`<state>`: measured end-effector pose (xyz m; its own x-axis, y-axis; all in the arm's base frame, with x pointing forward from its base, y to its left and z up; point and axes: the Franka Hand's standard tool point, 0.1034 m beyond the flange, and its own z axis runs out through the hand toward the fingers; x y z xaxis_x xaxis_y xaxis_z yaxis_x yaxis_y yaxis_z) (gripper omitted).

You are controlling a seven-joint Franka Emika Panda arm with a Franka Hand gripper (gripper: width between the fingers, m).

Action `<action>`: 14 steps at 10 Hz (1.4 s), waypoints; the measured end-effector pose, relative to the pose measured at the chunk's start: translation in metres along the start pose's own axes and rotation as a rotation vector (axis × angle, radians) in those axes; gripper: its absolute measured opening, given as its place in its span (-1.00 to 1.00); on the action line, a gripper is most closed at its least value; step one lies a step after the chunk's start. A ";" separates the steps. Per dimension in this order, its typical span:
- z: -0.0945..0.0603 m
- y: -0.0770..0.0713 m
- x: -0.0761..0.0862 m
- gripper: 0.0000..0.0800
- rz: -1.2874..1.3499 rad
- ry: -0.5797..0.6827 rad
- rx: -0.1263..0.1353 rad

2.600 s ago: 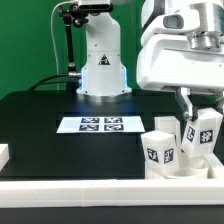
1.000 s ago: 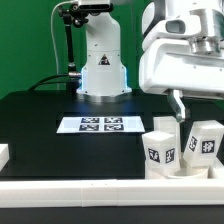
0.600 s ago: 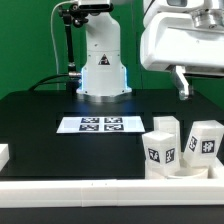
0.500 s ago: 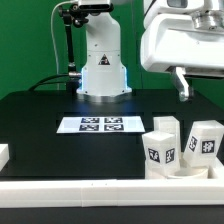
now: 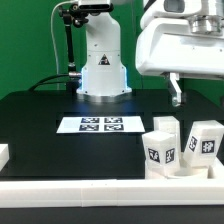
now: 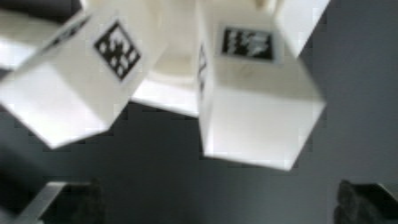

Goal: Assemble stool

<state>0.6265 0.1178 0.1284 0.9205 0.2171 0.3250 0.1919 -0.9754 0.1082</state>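
Three white stool legs with black-and-white tags stand close together at the exterior view's right front: one at the front (image 5: 160,150), one to the right (image 5: 203,140) and one behind (image 5: 166,126). They seem to stand on a pale round seat (image 5: 186,169), which is mostly hidden. My gripper (image 5: 177,90) hangs above the legs, clear of them, with only one silver finger showing. In the wrist view two legs (image 6: 80,80) (image 6: 258,90) lie below the gripper (image 6: 217,202), whose fingertips (image 6: 68,200) stand wide apart with nothing between them.
The marker board (image 5: 100,124) lies flat on the black table in the middle. The arm's white base (image 5: 102,62) stands behind it. A long white rail (image 5: 100,190) runs along the front edge, and a white block (image 5: 3,155) sits at the exterior view's left.
The gripper was down around the right leg. It has let go and risen clear. The leg stays standing at a tilt.
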 end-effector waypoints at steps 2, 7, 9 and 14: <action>-0.006 0.006 -0.003 0.62 0.033 -0.210 0.022; 0.000 0.005 0.006 0.62 -0.077 -0.170 0.001; 0.002 0.005 0.007 0.62 -0.106 -0.157 -0.002; 0.003 0.018 0.005 0.62 -0.475 -0.242 0.074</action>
<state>0.6359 0.1013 0.1292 0.7767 0.6292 0.0296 0.6220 -0.7735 0.1215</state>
